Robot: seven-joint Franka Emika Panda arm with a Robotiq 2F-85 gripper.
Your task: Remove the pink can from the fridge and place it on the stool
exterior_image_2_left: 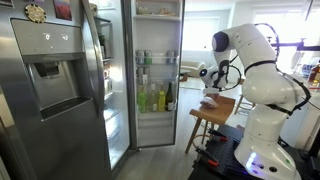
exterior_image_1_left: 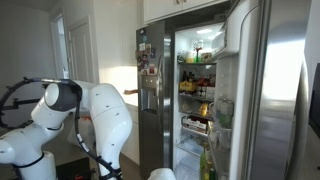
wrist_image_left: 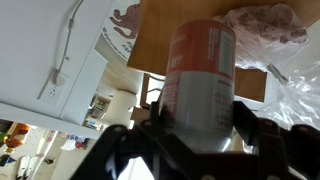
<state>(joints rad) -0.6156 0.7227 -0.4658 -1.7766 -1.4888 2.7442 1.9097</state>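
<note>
Pink can (wrist_image_left: pixel 200 80) was out of the fridge (exterior_image_2_left: pixel 60 90) and over at the stool (exterior_image_2_left: pixel 222 106), so I'd call the removal nearly done. Placement wasn't finished: the end effector (wrist_image_left: pixel 200 135) was clenched on the can, with dark fingers (wrist_image_left: pixel 150 135) pressed on either side of its near end in the wrist view. The can's far end pointed at the wooden stool top (wrist_image_left: pixel 165 30), which filled the background behind it. Couldn't tell whether the base was touching the wood or hanging just above it. In an exterior view the end effector (exterior_image_2_left: pixel 207 75) sat above the stool seat, well apart from the fridge shelves, and the can itself was too small to pick out there. What was left, by my read: seat the can on bare wood, let go, back away. A crumpled clear plastic bag (wrist_image_left: pixel 265 30) lay on the stool just beside the can's path, so landing space looked tight on that side. The fridge (exterior_image_1_left: pixel 265 70) stood with a door open in both exterior views. Can appearance: slim cylinder, salmon-pink band on the upper body, pale silver-grey below. Print was blurred and unreadable, no dents visible, and it sat straight between the fingers.
</note>
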